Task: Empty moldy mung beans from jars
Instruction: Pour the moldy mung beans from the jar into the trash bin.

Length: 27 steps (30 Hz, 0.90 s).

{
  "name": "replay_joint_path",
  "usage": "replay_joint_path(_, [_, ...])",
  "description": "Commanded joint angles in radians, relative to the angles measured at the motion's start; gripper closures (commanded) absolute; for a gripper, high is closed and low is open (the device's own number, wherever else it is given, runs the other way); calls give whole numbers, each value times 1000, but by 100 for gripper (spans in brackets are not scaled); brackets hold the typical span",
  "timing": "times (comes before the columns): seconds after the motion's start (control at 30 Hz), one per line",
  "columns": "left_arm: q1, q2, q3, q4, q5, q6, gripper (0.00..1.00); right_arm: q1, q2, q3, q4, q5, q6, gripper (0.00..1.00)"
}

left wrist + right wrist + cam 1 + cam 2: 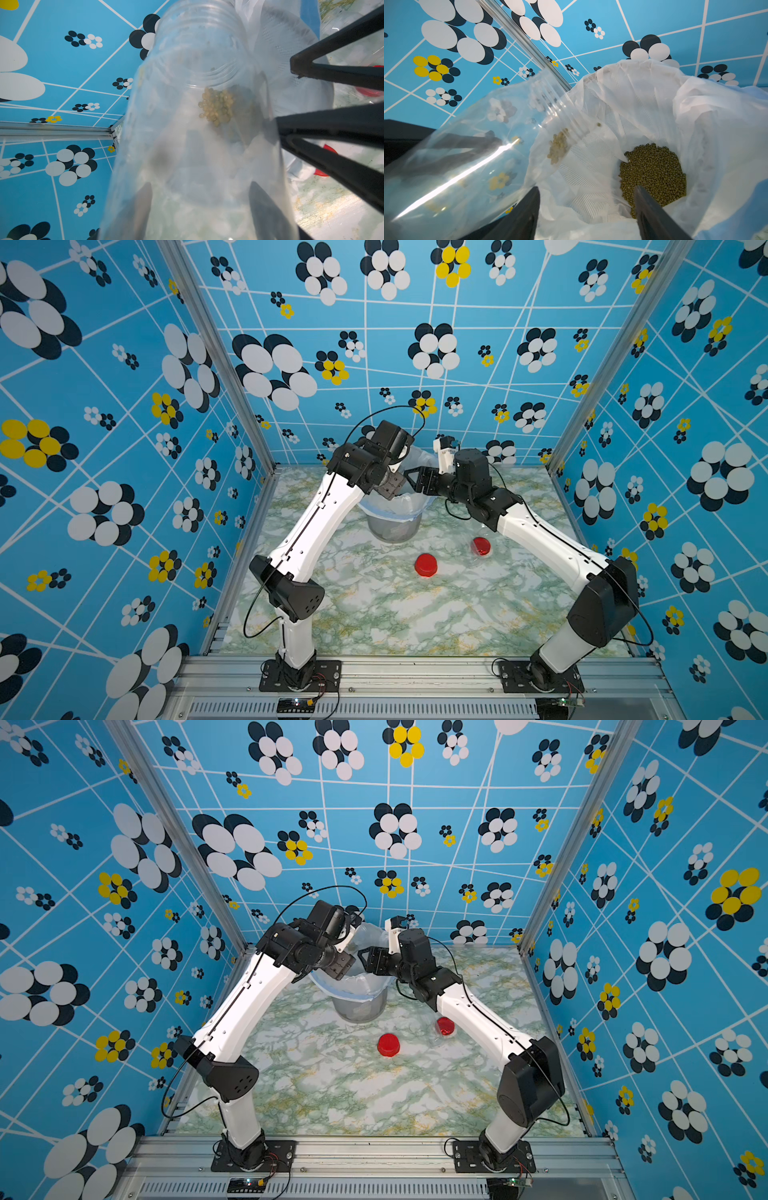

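Left end effector (200, 187) grips tilted jar (477, 145) over bucket (392, 526); few beans (217, 107) cling inside. Right end effector (586, 188) open, empty.

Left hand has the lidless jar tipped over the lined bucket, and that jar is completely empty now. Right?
Not quite. The left hand does hold the lidless jar tipped over the lined bucket, but the jar is not empty: a clump of mung beans sticks inside near its mouth, as both wrist views show.
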Motion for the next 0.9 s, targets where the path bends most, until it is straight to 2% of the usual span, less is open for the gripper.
replay_joint_path(0.0, [-5,-13,-14,-6,85,20,28,11,-28,2,30,2,-12,26])
replay_joint_path(0.33, [4,1,0,-41,106,30,29,11,-34,1,35,12,-17,26])
replay_joint_path(0.57, [66,83,125,-218,221,-50,29,11,-17,38,10,28,-27,26])
replay_joint_path(0.77, [71,147,171,-268,188,-67,27,11,-3,41,0,34,-24,26])
replay_joint_path(0.87, [57,170,192,-306,109,-68,26,11,5,52,-12,36,-27,25])
